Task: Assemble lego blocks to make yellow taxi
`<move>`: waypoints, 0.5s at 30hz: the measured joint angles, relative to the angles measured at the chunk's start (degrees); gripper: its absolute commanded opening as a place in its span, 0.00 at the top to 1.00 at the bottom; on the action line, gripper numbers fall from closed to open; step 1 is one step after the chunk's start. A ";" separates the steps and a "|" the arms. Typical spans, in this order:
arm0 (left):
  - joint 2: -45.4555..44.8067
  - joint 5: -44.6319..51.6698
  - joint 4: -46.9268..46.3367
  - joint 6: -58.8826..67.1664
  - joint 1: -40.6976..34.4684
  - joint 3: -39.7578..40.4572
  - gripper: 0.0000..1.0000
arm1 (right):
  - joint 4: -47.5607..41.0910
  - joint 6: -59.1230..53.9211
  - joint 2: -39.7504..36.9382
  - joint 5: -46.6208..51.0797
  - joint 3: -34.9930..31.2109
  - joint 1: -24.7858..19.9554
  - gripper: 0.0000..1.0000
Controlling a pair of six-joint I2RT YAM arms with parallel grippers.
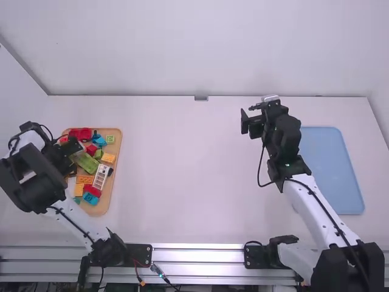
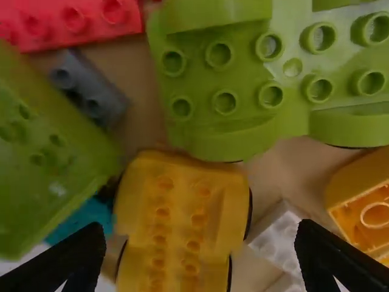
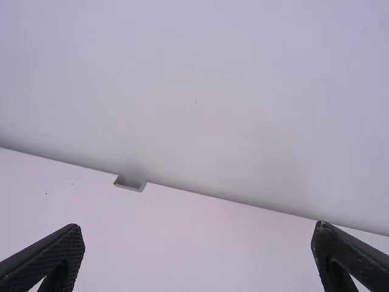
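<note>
Over the left part of the wooden tray [image 1: 112, 201] hangs my left gripper [image 1: 68, 163]. Seen from its wrist, the left gripper [image 2: 196, 252] is open, with a yellow wheeled base [image 2: 182, 225] below and between its fingers, not gripped. A green wheeled base [image 2: 243, 79] lies beside it, and an orange-yellow block [image 2: 364, 207] sits nearer the other finger. A white block [image 2: 276, 237] is close to that finger. My right gripper [image 1: 248, 120] is raised over the table's right half; in the right wrist view the right gripper [image 3: 197, 243] stands open with nothing between its fingers.
Red [image 1: 81, 133], blue, orange and green blocks crowd the tray around the left gripper. A white frame piece [image 1: 101, 176] lies near the tray's middle. On the table's right side is a blue tray [image 1: 333, 167], beside the right arm. The back wall rises behind the table.
</note>
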 measured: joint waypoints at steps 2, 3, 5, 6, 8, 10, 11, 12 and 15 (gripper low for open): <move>1.51 0.00 -0.02 -0.04 0.22 0.02 0.16 | 0.15 0.00 0.00 -0.04 0.00 0.00 0.01; 2.23 0.00 0.04 -0.04 0.26 0.00 0.15 | 0.39 0.02 0.00 0.11 0.00 0.00 0.01; 2.71 0.00 0.37 -0.07 0.24 0.02 0.15 | 0.52 0.13 0.00 -0.07 0.00 0.02 0.01; 2.89 0.02 0.63 -0.15 0.24 0.09 0.15 | 0.52 0.15 0.00 0.13 0.00 0.24 0.01; 2.91 0.02 0.83 -0.24 0.24 0.22 0.16 | 0.52 0.13 0.00 0.11 0.00 0.57 0.01; 2.89 0.00 0.90 -0.24 0.24 0.66 0.18 | 0.57 0.20 0.00 0.07 0.00 1.25 0.01; 2.89 -0.02 0.94 -0.24 0.24 0.72 0.19 | 0.57 0.17 0.00 0.07 0.00 1.29 0.01; 2.89 -0.02 1.03 -0.17 0.24 0.76 0.19 | 0.68 0.11 0.00 0.04 0.00 1.36 0.01; 2.91 -0.20 1.01 0.70 0.24 0.76 0.19 | 1.07 0.17 0.00 0.04 0.00 1.38 0.01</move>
